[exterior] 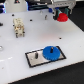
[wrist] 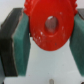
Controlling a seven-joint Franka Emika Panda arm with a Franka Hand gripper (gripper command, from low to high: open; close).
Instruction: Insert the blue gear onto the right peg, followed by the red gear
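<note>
The blue gear (exterior: pixel 49 52) lies flat on the black base plate (exterior: pixel 34 57) near the exterior view's right end of the plate, seated there over a peg I cannot see. A thin peg (exterior: pixel 37 55) stands on the plate's other half. The red gear (exterior: pixel 62 17) hangs in my gripper (exterior: pixel 62 15) high at the back right, well above the table and away from the plate. In the wrist view the red gear (wrist: pixel 48 26) fills the space between the teal pads (wrist: pixel 22 40), held by its rim with its centre hole showing.
A small beige block assembly (exterior: pixel 19 27) stands at the back left on the white table (exterior: pixel 20 67). A dark rail and equipment (exterior: pixel 30 6) run along the back edge.
</note>
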